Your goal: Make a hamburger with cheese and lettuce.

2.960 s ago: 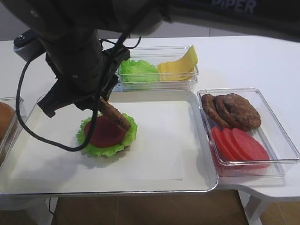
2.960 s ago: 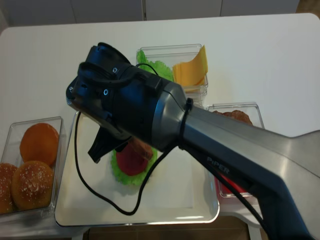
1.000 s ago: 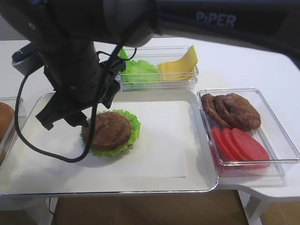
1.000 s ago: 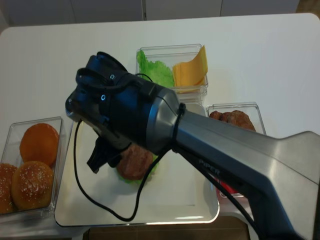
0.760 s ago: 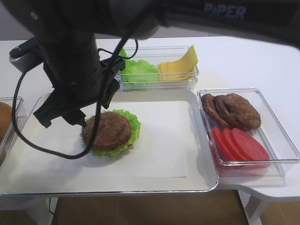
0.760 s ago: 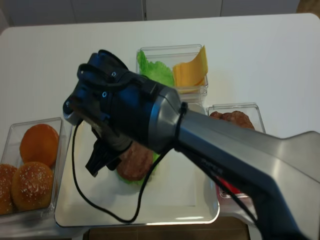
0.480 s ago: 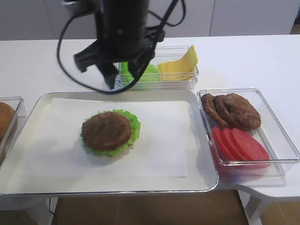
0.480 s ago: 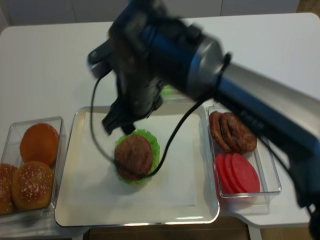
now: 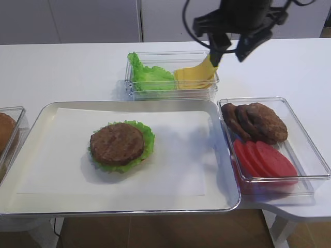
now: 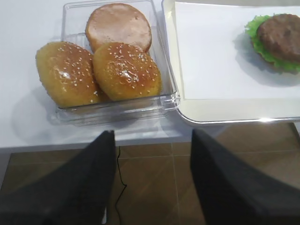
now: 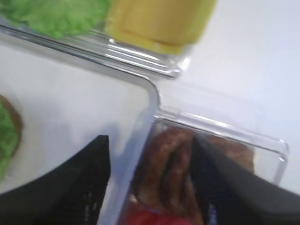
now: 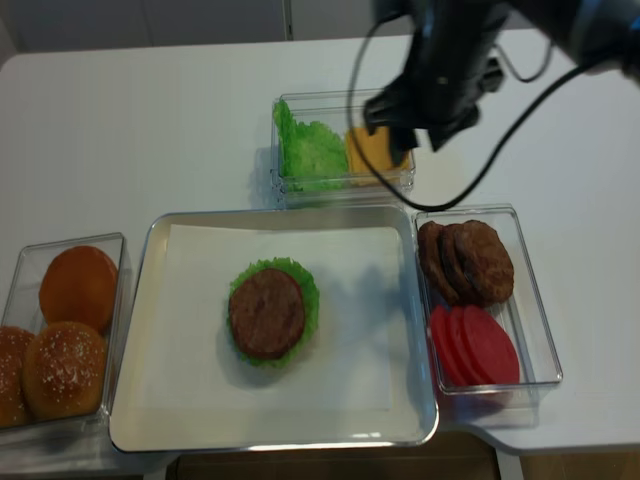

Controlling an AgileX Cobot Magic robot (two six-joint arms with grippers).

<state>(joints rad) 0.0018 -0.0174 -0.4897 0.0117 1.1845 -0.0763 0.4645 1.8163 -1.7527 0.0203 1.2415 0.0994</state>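
Observation:
The hamburger (image 9: 118,145) lies on the white tray (image 9: 46,111), a brown patty on top with a frilly green rim; it also shows in the realsense view (image 12: 269,312). Loose lettuce (image 9: 151,77) and the cheese slices (image 9: 197,74) share a clear box at the back. My right gripper (image 9: 227,53) hangs open and empty above the cheese end of that box. In the right wrist view it (image 11: 150,180) looks down over the loose patties (image 11: 169,161). My left gripper (image 10: 150,185) is open and empty, off the table's front left edge over the floor.
A clear box at the right holds loose brown patties (image 9: 256,121) and red tomato slices (image 9: 265,158). A clear box at the left holds buns (image 12: 62,368). White paper lines the tray.
The right arm let the patty down flat onto the burger, then lifted away and swung to the back right, over the cheese box. The burger has stayed in place.

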